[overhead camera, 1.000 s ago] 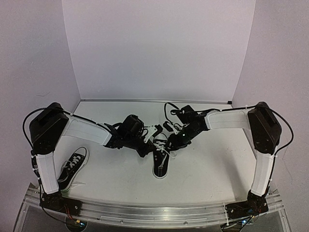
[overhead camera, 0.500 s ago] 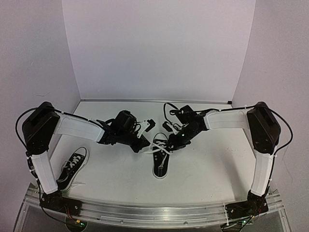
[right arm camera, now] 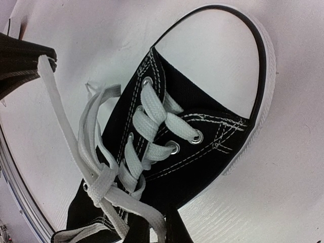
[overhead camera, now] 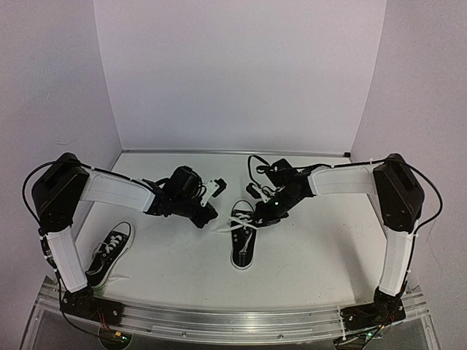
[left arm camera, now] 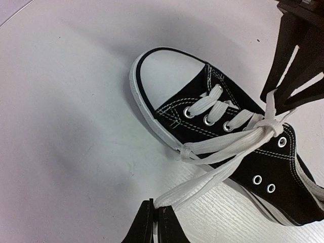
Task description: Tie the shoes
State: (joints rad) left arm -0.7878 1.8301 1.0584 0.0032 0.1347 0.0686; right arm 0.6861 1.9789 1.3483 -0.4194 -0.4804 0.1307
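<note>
The centre shoe (overhead camera: pixel 242 246) lies mid-table (overhead camera: pixel 321 255), toe toward the back wall, its mate (overhead camera: pixel 108 255) well apart beside the left base, while the left gripper (left arm camera: pixel 158 221) is clamped on one lace end (left arm camera: pixel 212 171) and the right gripper (right arm camera: pixel 153 232) seems pinched on the other strand (right arm camera: pixel 129 205).

text: none readable | labels: none | brands: none | numbers: none

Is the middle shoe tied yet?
Not yet: the shoe has one crossed knot, no bow; left gripper and right gripper hold lace ends.
</note>
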